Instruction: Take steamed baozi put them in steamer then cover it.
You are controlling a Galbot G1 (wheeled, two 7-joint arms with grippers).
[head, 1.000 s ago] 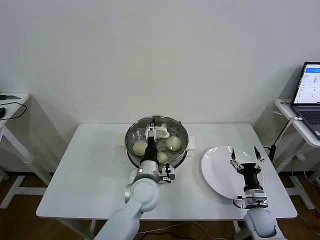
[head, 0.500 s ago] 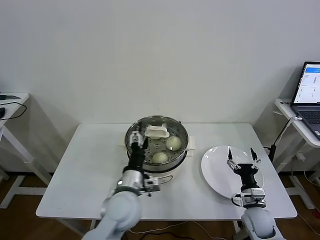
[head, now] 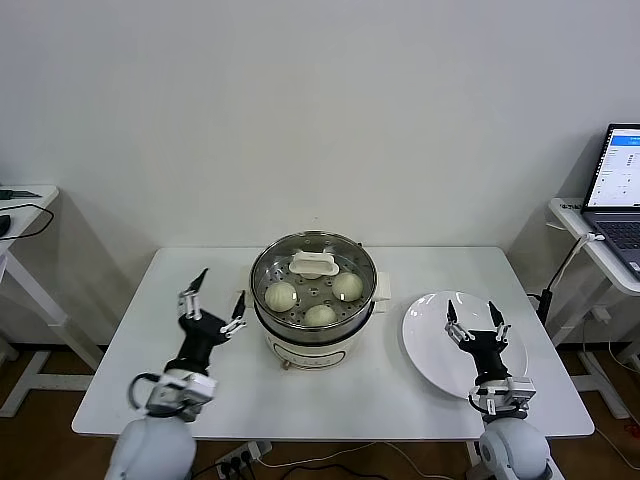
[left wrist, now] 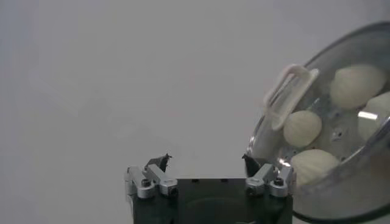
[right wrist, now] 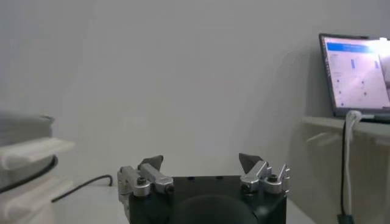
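Observation:
The steamer, a shiny steel pot on a white base, stands mid-table. The cover, clear glass with a cream-white handle, lies shut on it. Three baozi show through the glass in the head view: one, another, a third. The left wrist view shows the handle and several baozi under the glass. My left gripper is open and empty, left of the steamer and clear of it. My right gripper is open and empty above the plate.
A flat white plate with nothing on it lies right of the steamer. A laptop sits on a side table at the far right, also seen in the right wrist view. Another side table stands at the far left.
My left gripper has let go of the cover's handle and drawn back to the left of the steamer. The cover stays on the pot. My right gripper has sunk slightly.

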